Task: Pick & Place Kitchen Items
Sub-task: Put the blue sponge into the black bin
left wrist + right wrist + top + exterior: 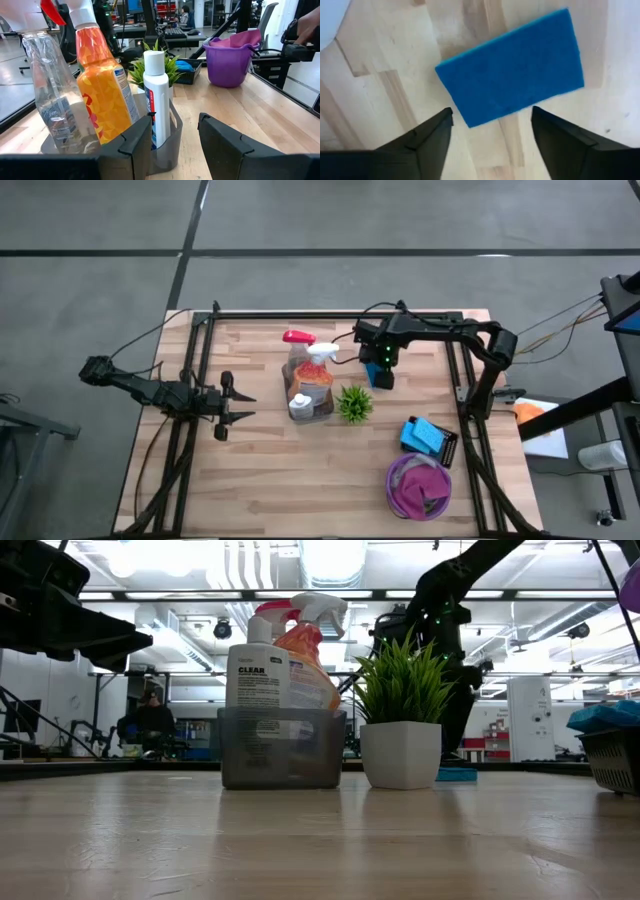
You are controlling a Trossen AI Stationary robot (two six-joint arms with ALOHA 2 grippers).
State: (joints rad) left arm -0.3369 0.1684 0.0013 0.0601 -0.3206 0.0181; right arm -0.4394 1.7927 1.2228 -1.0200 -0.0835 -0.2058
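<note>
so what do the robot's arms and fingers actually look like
Both arms are dark, near-black jointed links with thin black cables trailing off them. The right gripper carries small green lights on its wrist housing. Its fingers are matte black, angular wedges tapering toward the tips. The left gripper has the same blocky black fingers.

three bottles [105, 95], three blue sponges [512, 67], one plant [354, 404], one purple bowl [418, 486].

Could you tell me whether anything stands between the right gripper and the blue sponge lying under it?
Nothing visible does. The right gripper hangs open directly over the blue sponge, which lies flat on the bare table. The small green plant and the grey bin of bottles stand off to one side.
</note>
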